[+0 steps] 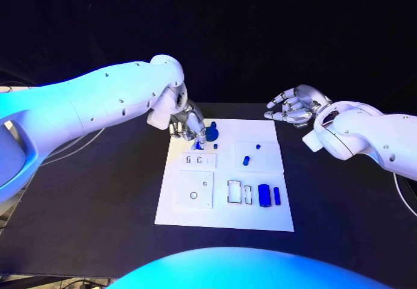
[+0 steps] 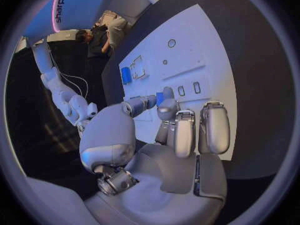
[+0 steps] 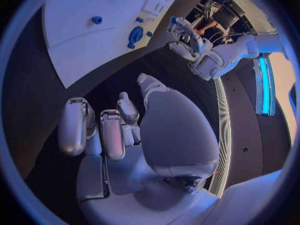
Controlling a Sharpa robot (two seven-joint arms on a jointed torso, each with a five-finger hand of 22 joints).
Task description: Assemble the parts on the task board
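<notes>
1. Left arm (image 1: 96,108): smooth white shell, rounded segments, small dark screw holes dotted along the casing.
2. Right arm (image 1: 373,135): same white shell, bulbous at the wrist.
3. Left hand (image 1: 184,123): silver metal, segmented fingers.
4. Right hand (image 1: 294,105): silver; fingertips (image 3: 74,125) carry pale rounded pads, possibly rubber.

A black table (image 1: 104,198) carries everything here. On it, about in the middle, lies the white task board (image 1: 261,220), a flat rectangular plate with its long sides running from near to far (its near edge sits slightly skewed to the table's). Dark tabletop shows along the board's left, right and near sides, with a broader stretch on the left. The board's far edge stops short of the table's far edge.
</notes>
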